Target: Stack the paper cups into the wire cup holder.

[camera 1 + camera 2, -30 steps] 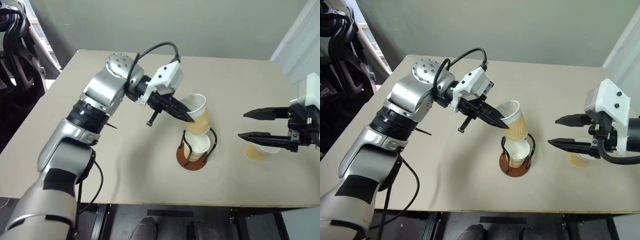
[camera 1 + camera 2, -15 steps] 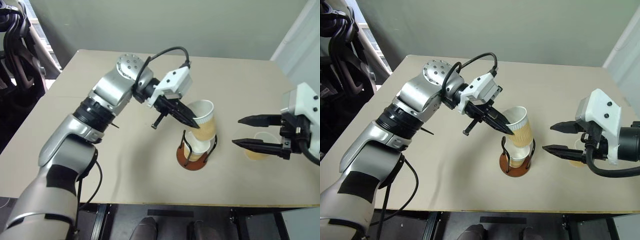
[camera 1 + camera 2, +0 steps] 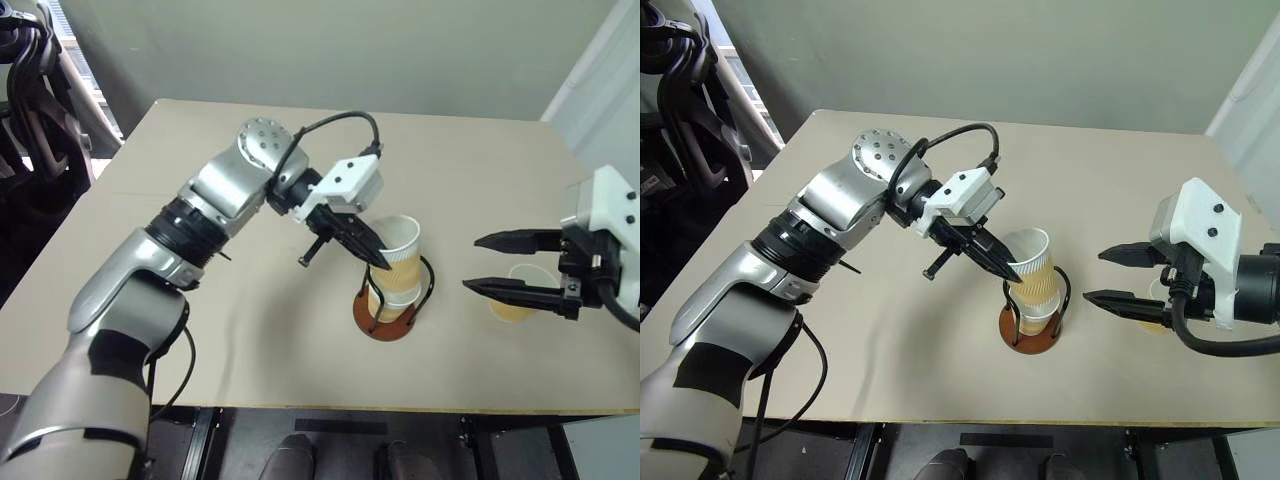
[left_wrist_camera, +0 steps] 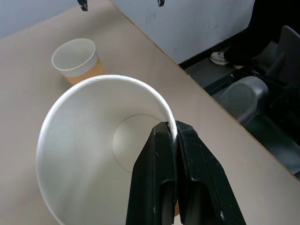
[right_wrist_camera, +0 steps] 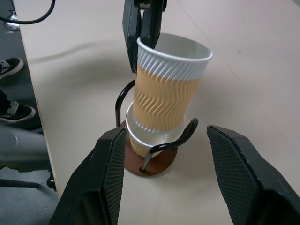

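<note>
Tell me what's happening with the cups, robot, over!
Left gripper shut on second cup's rim, nesting it into first cup in wire holder. Right gripper open, empty, above third cup. Nothing in the way.

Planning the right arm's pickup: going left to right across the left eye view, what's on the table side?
Left gripper pinching the rim of a paper cup, wire cup holder beneath it → right gripper, open → loose paper cup.
</note>
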You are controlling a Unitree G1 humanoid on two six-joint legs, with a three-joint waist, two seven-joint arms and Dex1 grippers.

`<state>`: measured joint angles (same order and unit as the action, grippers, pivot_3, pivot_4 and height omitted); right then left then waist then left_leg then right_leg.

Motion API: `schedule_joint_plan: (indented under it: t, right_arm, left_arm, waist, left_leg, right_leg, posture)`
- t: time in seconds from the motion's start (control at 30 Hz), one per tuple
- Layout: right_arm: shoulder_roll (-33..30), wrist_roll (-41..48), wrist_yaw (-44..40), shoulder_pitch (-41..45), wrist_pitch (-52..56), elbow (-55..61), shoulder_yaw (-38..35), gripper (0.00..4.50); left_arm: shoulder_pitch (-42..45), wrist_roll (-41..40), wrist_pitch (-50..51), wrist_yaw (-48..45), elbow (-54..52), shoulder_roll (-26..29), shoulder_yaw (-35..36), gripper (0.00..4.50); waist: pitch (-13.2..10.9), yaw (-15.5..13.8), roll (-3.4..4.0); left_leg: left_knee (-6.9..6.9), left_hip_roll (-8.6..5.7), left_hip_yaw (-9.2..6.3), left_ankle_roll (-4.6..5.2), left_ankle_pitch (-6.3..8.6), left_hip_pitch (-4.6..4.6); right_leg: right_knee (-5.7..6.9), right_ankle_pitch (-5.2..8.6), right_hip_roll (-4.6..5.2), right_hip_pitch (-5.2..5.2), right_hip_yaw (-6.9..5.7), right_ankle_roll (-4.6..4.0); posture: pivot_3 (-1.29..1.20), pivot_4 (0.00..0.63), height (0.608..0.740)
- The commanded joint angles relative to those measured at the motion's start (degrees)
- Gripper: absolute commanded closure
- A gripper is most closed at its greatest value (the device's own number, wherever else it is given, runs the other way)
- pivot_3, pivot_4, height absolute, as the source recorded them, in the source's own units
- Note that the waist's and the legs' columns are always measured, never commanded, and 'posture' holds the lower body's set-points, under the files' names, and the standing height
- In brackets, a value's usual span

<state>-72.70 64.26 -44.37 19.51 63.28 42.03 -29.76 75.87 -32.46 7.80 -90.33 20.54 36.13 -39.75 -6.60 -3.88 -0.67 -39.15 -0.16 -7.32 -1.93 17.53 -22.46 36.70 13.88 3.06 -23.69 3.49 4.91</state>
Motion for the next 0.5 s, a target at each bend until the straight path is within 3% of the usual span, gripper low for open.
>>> schedule_joint_plan:
  t: [0.03,0.5]
  right_arm:
    - [-1.07,0.93,0.90,0.75,-1.00,0.16,-1.04,1.78]
    - [-1.29,1.79,2.14,0.49,-1.20,0.29,-1.17,1.78]
  left_arm:
    - [1.68,-0.91,-1.58,-2.17,-0.76,0.11,-0.27,4.48]
    - [1.52,2.41,-7.36,-2.17,1.52,-0.46,-2.79,4.48]
  waist:
    - [0.00,0.00,0.00]
    - [0.00,0.00,0.00]
  left_leg:
    - [0.00,0.00,0.00,0.00,0.00,0.00]
    - [-0.01,0.00,0.00,0.01,0.00,0.00]
  right_leg:
    - [0.00,0.00,0.00,0.00,0.00,0.00]
    - [0.02,0.00,0.00,0.00,0.00,0.00]
  posture:
    - [0.00,0.150,0.740]
    - [0.00,0.150,0.740]
